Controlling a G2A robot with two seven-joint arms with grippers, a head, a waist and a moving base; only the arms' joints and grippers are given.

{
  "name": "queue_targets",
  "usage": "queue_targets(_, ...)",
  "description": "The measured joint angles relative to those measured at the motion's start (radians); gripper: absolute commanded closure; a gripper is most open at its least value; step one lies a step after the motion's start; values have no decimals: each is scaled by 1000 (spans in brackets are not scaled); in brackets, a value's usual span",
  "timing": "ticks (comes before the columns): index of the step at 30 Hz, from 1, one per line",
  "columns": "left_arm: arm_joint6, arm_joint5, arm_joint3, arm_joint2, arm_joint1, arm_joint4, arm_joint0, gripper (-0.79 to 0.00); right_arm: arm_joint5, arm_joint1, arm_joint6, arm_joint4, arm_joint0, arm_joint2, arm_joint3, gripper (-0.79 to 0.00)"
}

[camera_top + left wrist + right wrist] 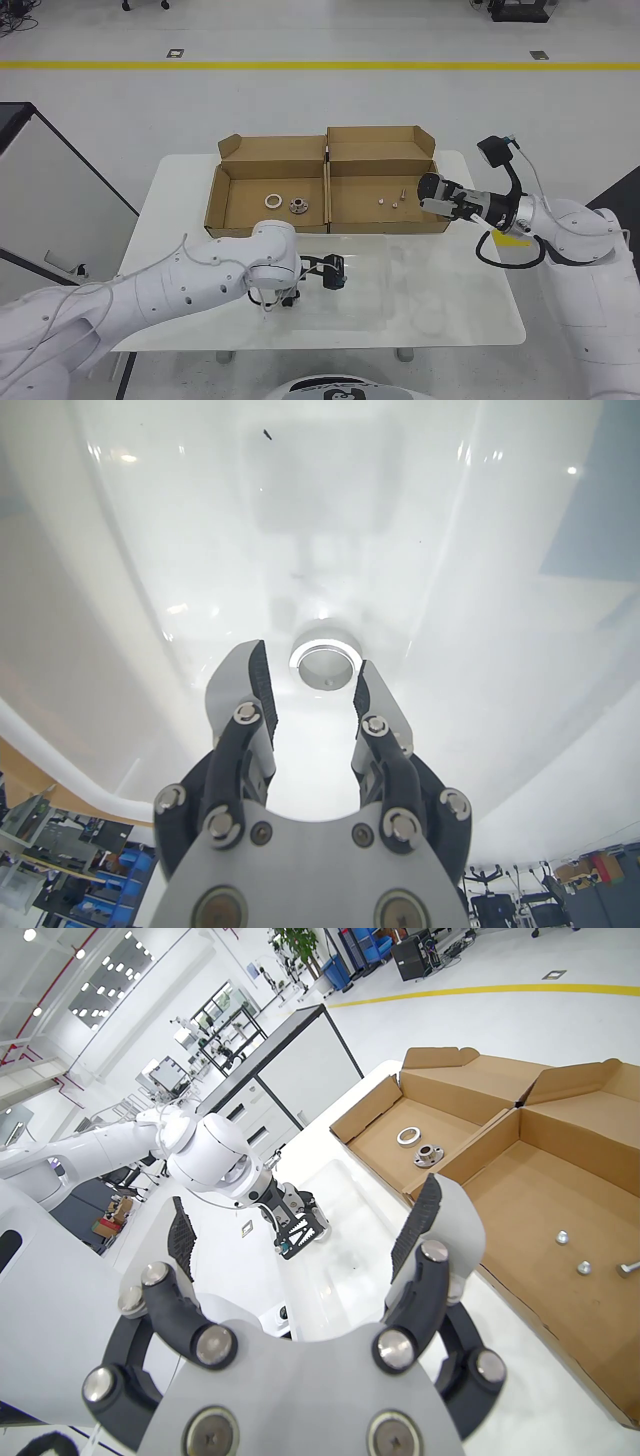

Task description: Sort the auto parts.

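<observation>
Sitting on the floor of the clear tray [450,575], at the lower middle of the top view, the round metal cup [325,670] is the part you want; I judge it lies there because it is not yet sorted. Your left gripper [314,662] points down at it, jaws spread wider than the cup, one pad just beside its rim, the other apart, nothing pinched. Higher in the frame, the left box [215,205] holds a ring [270,199] and a flanged piece [298,206], and the right box [385,160] holds small bolts [392,200], so like seems to go with like. Your right gripper [428,197] hangs over the right box's right edge, jaws wide apart and empty
</observation>
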Motion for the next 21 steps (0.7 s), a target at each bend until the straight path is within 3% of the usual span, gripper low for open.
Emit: queue_targets(21,-1,1,52,0,-28,40,35,-369,0,0,0,0,0,0,0,-785)
